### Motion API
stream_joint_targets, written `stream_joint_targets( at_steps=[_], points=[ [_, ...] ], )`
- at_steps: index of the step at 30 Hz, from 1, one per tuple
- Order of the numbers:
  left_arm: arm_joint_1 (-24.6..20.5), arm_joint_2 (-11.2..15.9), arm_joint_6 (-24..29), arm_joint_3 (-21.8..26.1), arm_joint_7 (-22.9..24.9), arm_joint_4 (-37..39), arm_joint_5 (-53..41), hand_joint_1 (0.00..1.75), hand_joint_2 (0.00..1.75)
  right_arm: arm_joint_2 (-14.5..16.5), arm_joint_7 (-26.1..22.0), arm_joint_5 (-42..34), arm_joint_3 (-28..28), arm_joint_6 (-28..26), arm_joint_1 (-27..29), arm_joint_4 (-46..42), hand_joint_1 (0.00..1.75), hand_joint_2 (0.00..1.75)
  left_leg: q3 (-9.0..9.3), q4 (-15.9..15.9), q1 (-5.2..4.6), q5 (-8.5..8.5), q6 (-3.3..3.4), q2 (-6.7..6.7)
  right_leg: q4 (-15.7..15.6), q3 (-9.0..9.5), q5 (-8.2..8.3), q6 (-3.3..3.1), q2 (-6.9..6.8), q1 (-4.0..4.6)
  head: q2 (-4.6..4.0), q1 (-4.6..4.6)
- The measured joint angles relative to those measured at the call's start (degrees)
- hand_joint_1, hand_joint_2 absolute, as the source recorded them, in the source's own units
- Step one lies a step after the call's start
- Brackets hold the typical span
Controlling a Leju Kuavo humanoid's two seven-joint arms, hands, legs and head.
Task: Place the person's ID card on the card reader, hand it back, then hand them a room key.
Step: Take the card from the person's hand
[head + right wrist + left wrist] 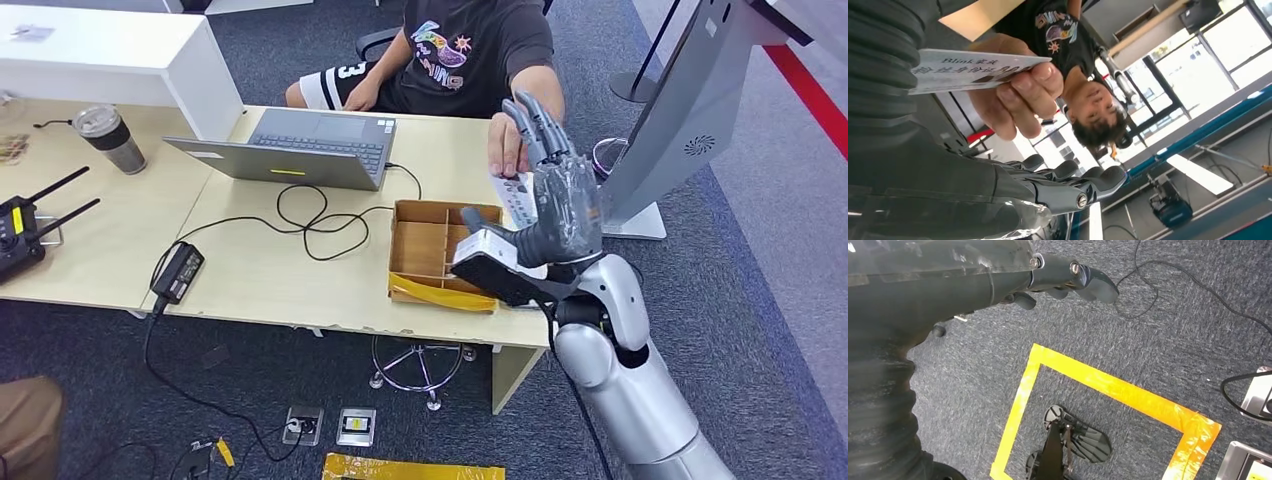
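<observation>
Right hand (562,205): raised, fingers apart, gripping nothing.
ID card (518,195): pinched by person's hand (507,150), at right hand's 10 o'clock.
Left hand (1068,277): hanging over floor, holding nothing, fingers loosely apart.

Head looks down on desk (300,270) — wrist cameras close behind hands

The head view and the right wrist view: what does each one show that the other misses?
The head view alone shows the pale wooden desk, the open grey laptop, the compartmented cardboard tray and the black power adapter.

The right wrist view alone shows the printed lettering on the white ID card, plus bright windows behind.

Both show the robot's grey right hand, fingers extended, and the person's hand pinching the card.
</observation>
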Motion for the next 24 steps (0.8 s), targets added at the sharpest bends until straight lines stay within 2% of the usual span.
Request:
stream_joint_targets(
  at_steps=[24],
  points=[
    [0.07, 0.54, 0.19, -0.39, -1.41, 0.02, -0.1, 0.0, 1.75, 0.81, 0.96, 0.16, 4.32, 1.53, -1.18, 6.84, 0.0, 1.75, -0.02, 0.01, 0.0, 0.0, -0.01, 0.0, 0.0, -0.01, -0.01, -0.01, 0.04, -0.01, 0.0, 0.02]
  ],
)
